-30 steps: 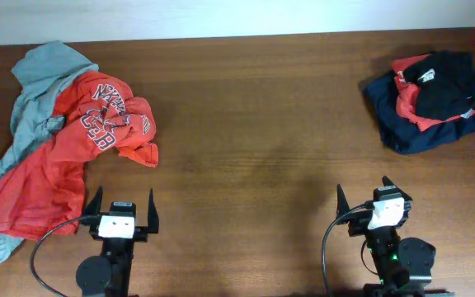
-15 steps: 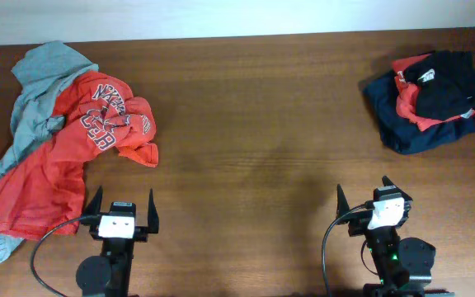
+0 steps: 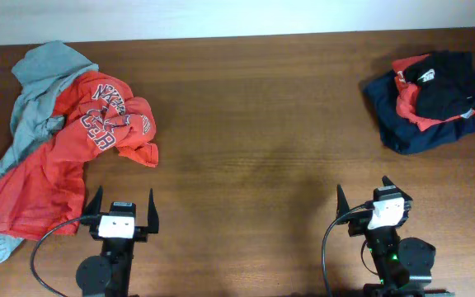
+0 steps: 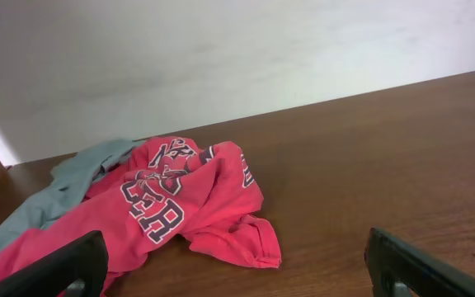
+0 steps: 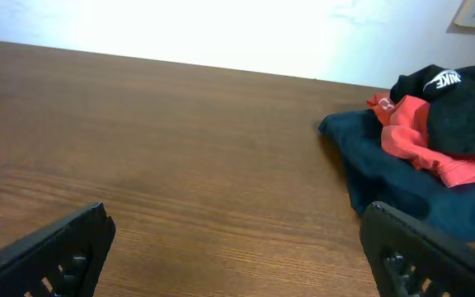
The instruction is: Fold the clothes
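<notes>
- Left claw [image 3: 124, 198]: low at the near edge of the desk [image 3: 262, 124], left of centre. Jaws spread wide, nothing between them. It touches no cloth.
- Left wrist view: both dark fingers [image 4: 56, 268] sit at the bottom corners of the frame with the red shirt and bare wood between them.
- Right claw [image 3: 363, 183]: low at the near edge, right of centre. Jaws also spread wide and holding nothing.
- Right wrist view: the two fingertips [image 5: 56, 247] frame open desk, with the pile of clothes off to the right beyond them.
- Red shirt [image 3: 56, 157]: unfolded and crumpled at the left side of the desk. It runs from the near left edge up toward the far left corner. White and dark block lettering shows on the bunched upper part. Its nearest hem lies just beside the left claw, apart from it.
- Gray shirt [image 3: 44, 70]: under and beside the red shirt, also rumpled. It shows at the far left corner and down the left edge.
- Far right corner: a compact pile, well apart from both claws.
- Navy garment [image 3: 411, 132]: bottom of that pile, roughly squared.
- Red-orange garment [image 3: 406, 103]: lies on the navy one, partly covered.
- Black garment [image 3: 448, 82]: on top, with a small white logo.
- Middle of the desk between the two heaps: bare brown wood.
- Pale wall [image 4: 221, 58] behind the far edge.
</notes>
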`<state>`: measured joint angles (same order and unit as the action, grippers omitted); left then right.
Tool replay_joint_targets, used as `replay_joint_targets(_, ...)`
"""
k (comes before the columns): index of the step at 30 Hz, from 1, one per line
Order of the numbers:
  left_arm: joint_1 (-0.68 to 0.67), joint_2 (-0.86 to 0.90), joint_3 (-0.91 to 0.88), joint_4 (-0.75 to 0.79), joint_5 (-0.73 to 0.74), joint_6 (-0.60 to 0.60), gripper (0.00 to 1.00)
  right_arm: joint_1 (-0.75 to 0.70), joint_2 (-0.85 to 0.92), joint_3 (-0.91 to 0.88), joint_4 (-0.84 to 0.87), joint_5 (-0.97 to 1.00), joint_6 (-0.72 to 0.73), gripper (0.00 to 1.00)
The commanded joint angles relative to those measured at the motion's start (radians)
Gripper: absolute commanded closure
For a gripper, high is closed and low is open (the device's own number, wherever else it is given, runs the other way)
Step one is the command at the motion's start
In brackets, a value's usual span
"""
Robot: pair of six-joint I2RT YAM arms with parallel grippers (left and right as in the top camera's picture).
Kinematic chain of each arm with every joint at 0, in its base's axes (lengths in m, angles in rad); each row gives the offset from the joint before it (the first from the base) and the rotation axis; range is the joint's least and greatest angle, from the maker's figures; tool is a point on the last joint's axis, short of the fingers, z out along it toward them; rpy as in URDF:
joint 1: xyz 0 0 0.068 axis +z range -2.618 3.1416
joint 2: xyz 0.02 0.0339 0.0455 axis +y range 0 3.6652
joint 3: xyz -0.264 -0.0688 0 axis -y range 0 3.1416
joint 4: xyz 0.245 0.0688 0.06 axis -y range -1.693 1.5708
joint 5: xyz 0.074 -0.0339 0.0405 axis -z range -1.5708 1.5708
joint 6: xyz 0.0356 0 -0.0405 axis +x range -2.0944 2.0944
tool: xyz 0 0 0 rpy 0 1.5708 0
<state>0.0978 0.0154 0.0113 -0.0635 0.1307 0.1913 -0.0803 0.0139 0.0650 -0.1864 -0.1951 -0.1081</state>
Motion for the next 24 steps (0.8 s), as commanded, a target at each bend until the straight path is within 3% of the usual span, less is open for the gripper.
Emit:
replay_joint_targets(1, 0.004, -0.010, -0.002, -0.005, 0.006, 0.005, 0.01, 0.008, -0.010, -0.007, -0.003, 0.013, 0.005, 0.01)
replay_joint_targets(24, 0.004, -0.010, -0.002, 0.015, -0.009, 0.015, 0.01, 0.008, -0.010, -0.007, 0.035, -0.006, 0.008, 0.01)
